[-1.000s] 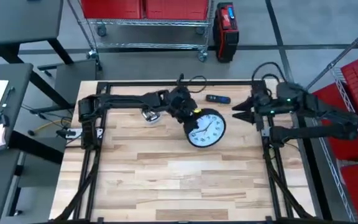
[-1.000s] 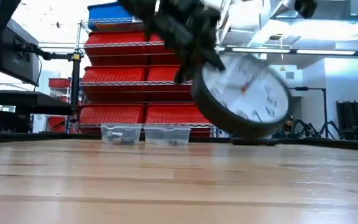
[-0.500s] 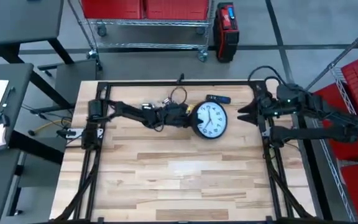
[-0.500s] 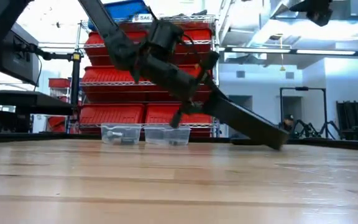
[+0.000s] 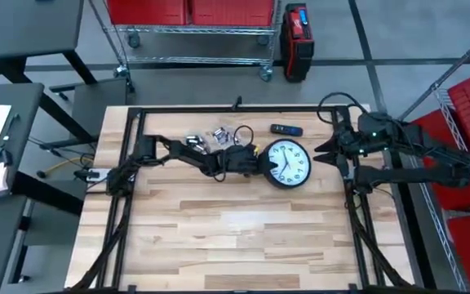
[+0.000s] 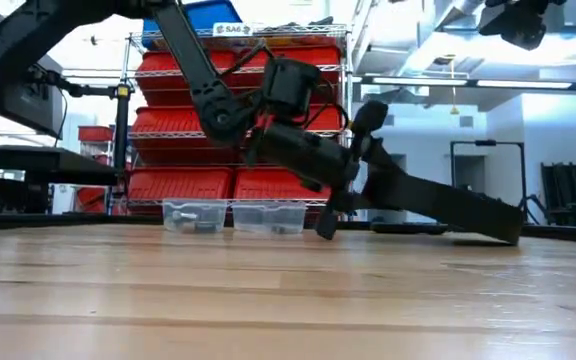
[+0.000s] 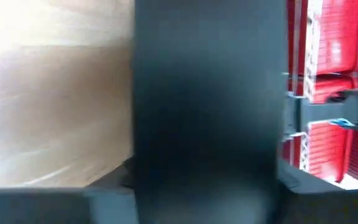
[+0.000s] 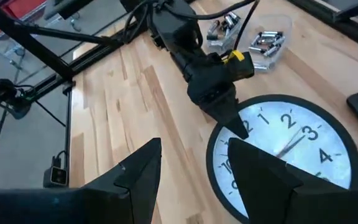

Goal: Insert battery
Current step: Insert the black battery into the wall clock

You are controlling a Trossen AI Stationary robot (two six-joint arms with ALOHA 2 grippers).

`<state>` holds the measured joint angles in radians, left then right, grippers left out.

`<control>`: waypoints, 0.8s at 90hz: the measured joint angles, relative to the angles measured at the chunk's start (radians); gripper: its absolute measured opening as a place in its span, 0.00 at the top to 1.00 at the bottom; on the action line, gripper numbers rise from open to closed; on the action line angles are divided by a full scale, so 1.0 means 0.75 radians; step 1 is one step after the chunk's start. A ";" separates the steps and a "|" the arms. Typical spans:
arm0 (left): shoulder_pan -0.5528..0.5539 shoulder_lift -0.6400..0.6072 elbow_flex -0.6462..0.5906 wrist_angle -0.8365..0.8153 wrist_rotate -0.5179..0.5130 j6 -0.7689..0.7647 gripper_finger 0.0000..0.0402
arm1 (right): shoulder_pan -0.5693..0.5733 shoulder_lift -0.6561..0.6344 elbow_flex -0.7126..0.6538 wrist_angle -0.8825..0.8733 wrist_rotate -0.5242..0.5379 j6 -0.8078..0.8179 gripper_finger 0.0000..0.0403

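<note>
On the table's far half, left tool (image 5: 254,161) clamped on face-up clock's (image 5: 289,163) near-left rim, right tool (image 5: 320,150) open just beside.

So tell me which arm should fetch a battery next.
Right, probably. The left gripper is shut on the clock rim, holding it tilted, face up. The right gripper hangs open beside the clock, holding nothing, though the battery trays lie nearer the left arm.

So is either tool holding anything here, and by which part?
The left tool grips the wall clock by its rim, at the edge nearest that arm, face up. The right tool hovers open beside the clock, holding nothing.
</note>
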<state>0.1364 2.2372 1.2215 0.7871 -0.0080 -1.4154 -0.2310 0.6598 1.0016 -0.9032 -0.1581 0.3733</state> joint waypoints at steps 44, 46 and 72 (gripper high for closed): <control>0.001 -0.049 0.014 -0.255 0.051 -0.045 0.35 | 0.001 0.000 -0.001 -0.043 -0.003 -0.021 0.56; 0.000 -0.058 0.022 -0.297 0.050 -0.034 0.35 | 0.001 0.000 -0.001 -0.045 -0.003 -0.022 0.56; 0.002 -0.103 0.275 -0.828 0.054 0.208 0.35 | 0.001 0.000 -0.001 -0.052 -0.003 -0.025 0.56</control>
<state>0.1375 2.1596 1.4278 0.1661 0.0328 -1.2593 -0.2306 0.6598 1.0012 -0.9424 -0.1604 0.3545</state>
